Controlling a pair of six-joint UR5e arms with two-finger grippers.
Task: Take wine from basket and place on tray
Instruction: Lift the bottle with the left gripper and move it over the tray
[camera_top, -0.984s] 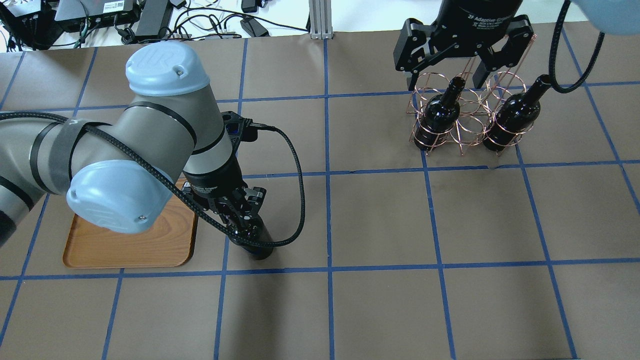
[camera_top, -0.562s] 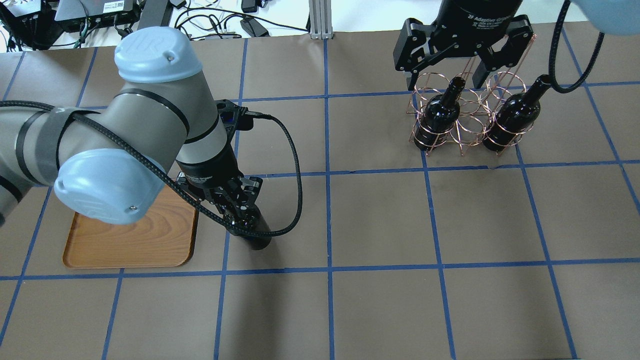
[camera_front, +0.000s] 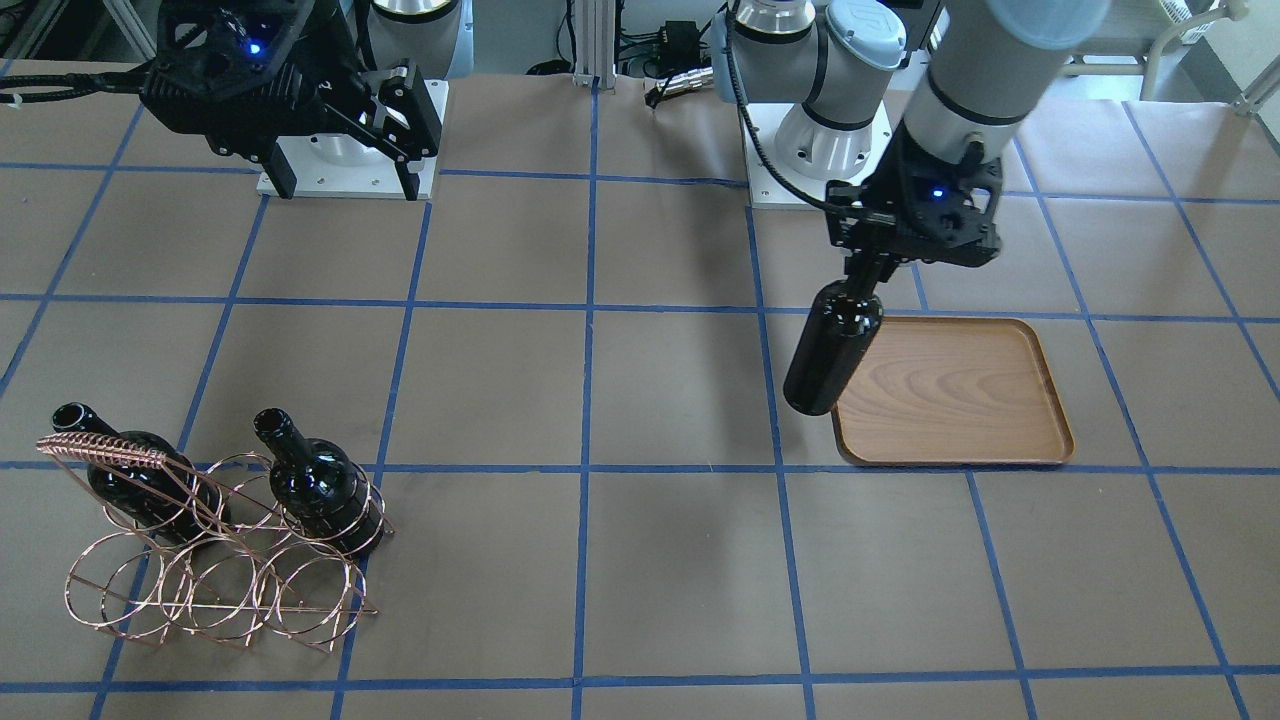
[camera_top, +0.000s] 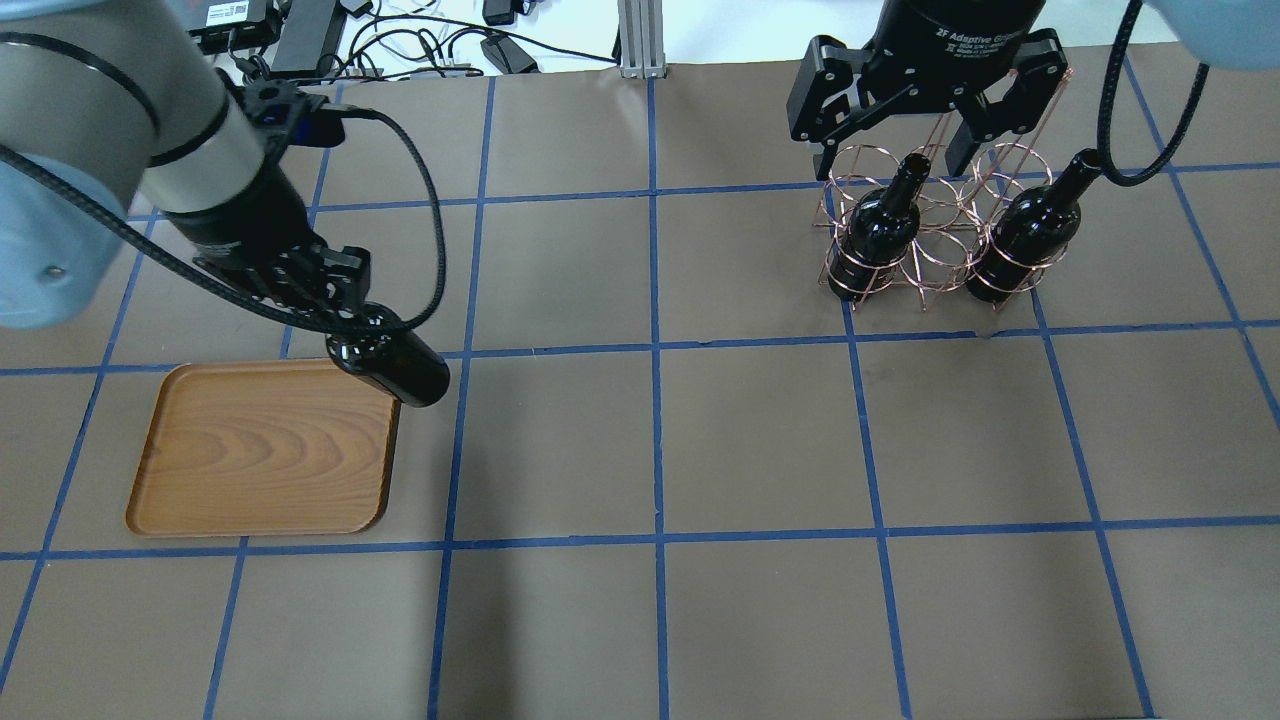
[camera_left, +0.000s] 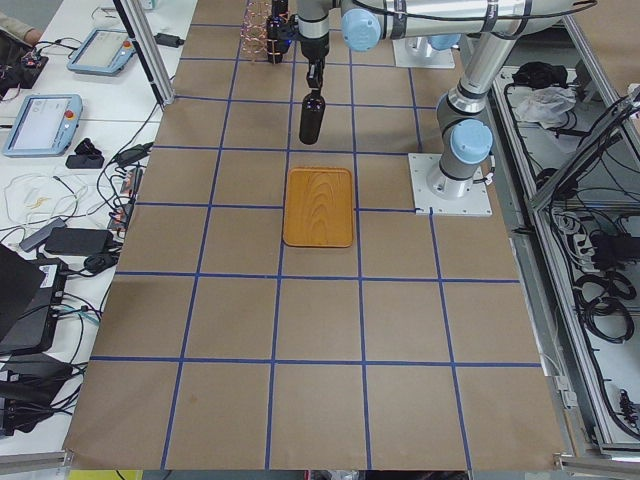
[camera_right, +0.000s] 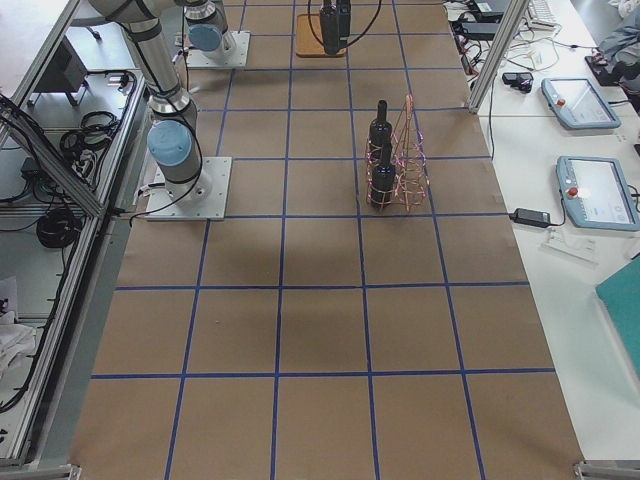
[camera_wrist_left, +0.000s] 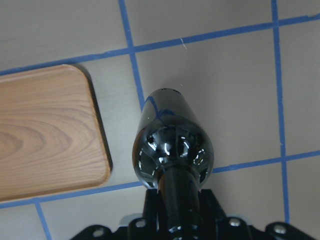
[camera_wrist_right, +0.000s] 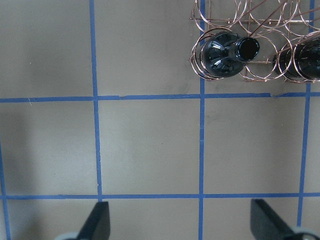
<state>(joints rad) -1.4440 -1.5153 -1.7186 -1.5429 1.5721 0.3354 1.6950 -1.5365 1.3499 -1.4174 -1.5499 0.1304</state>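
Front-facing: left gripper (camera_front: 868, 272) pinched tight on the neck of the wine (camera_front: 832, 350). The bottle hangs base-down, clear of the table (camera_front: 640, 400), a touch tilted.
Overhead: long axis close to vertical. The tray (camera_top: 260, 450) lies to the robot's left of the bottle and a bit nearer the robot, with the bottle by its far right corner. The left arm is the one on the job. The right gripper (camera_top: 892, 165) is well apart, over by the basket (camera_top: 930, 240).
Left wrist: straight down the neck we go! Glossy black glass, highlights on the shoulder, no label. The base is over bare table just beside the tray's rounded corner (not over the wood yet, I'd say).
Right wrist: jaws spread wide, nothing between them. Two other bottles (camera_wrist_right: 225, 52) stand in the rings.
Exterior left: the bottle dangles beyond the tray's far end.
Exterior right: too small to add anything.
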